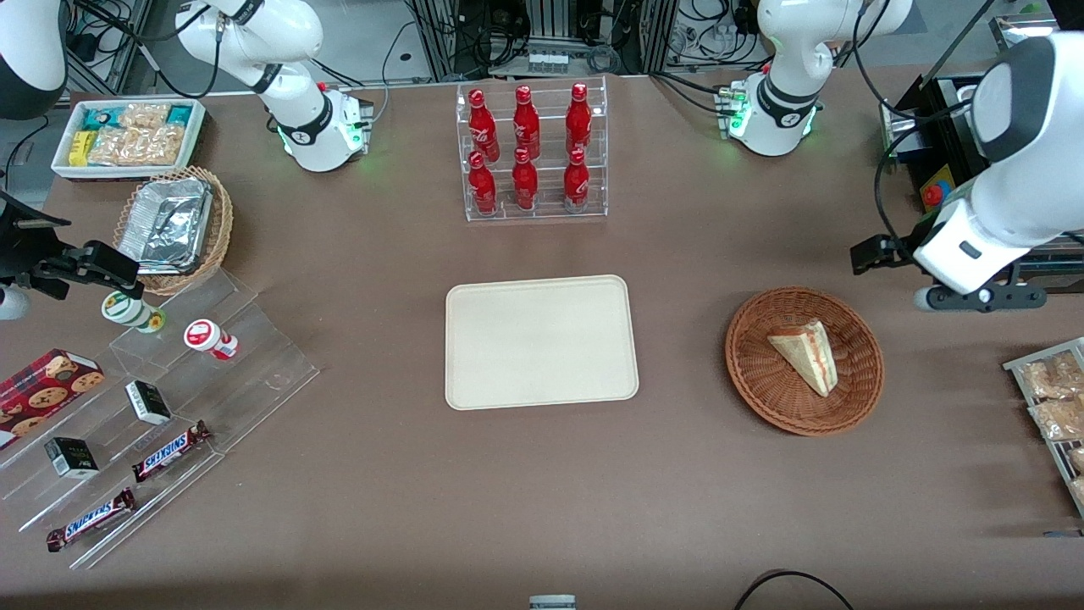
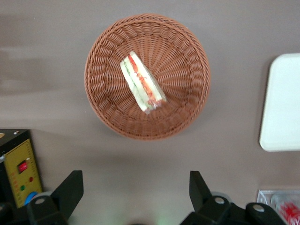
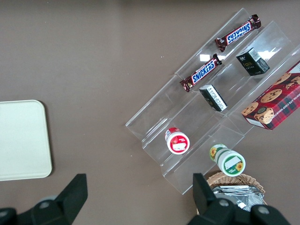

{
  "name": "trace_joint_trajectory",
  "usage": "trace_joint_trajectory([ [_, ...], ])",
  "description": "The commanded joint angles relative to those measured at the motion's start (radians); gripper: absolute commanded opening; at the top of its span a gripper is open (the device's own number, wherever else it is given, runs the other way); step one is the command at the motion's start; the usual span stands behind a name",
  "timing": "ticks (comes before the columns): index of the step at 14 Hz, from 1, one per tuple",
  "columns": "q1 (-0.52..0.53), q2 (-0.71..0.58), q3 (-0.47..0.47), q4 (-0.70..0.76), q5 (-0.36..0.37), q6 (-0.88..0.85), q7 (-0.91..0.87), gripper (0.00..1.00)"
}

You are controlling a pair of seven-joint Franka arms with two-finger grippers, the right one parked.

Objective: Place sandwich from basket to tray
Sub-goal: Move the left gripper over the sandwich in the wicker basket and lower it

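Sandwich [image 1: 806, 354] in basket [image 1: 762, 390]; gripper [image 1: 881, 252] farther.

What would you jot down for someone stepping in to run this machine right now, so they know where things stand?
Gripper: open, holding nothing, hovering above the table beside the basket.
Sandwich: lying in the round brown basket, untouched.
Tray: at the middle of the table, nothing on it, apart from the basket.
Done: nothing moved so far.
Left: lower over the basket, grip the sandwich, lift it, carry it over and set it on the tray.
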State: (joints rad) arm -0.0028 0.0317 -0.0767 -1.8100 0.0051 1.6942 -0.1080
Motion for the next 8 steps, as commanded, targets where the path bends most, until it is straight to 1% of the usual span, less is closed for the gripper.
trace_joint_trajectory([
  [1,0.013,-0.033,-0.008,-0.133,0.012,0.128,-0.099,1.0],
  [4,0.02,-0.016,-0.008,-0.215,0.012,0.246,-0.157,1.0],
  [8,0.021,0.011,-0.008,-0.32,0.012,0.425,-0.362,1.0],
])
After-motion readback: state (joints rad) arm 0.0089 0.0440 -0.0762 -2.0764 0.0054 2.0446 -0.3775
